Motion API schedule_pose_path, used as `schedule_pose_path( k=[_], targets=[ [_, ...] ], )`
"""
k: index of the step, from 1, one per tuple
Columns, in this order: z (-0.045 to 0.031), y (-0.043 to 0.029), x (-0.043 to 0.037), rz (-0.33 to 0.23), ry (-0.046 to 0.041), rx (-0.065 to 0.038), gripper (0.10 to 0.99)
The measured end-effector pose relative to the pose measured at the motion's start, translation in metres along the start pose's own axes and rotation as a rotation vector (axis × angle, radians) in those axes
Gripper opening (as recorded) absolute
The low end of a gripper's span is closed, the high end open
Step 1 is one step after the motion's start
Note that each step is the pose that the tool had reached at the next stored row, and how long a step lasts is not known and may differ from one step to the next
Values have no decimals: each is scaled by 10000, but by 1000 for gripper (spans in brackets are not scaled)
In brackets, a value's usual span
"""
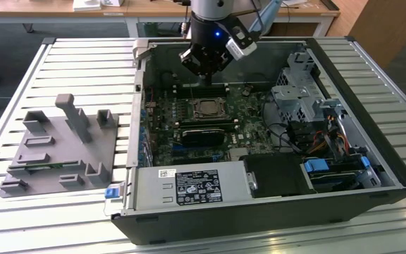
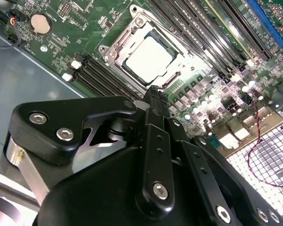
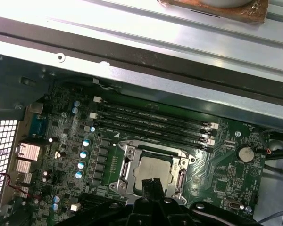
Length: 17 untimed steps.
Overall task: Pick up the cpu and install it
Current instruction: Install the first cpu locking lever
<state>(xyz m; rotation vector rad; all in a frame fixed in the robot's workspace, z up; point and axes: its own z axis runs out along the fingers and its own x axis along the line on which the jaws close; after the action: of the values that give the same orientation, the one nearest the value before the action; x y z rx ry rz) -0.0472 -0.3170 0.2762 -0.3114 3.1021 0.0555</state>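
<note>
The cpu (image 2: pixel 148 59) is being seen seated flat inside the socket frame (image 2: pixel 114 47) on the motherboard (image 1: pixel 188 114). The gripper (image 2: pixel 155 94) is being held just above it, fingers pressed together, gripping nothing.

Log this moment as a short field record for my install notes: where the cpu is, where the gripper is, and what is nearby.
cpu: lying flat inside the socket frame on the motherboard, silver top facing up
gripper: above the open computer case, fingertips together, holding nothing
gripper to cpu: hanging just above the socket's edge, apart from the chip
nearby: memory slots beside the socket; grey fixture tray outside the case, at the exterior view's left
</note>
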Motion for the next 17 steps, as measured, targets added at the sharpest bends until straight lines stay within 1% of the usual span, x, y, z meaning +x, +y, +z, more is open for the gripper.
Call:
schedule_pose_path(
  k=[17],
  targets=[
    [32,5,31,-11,-2,-8,106]
  ],
)
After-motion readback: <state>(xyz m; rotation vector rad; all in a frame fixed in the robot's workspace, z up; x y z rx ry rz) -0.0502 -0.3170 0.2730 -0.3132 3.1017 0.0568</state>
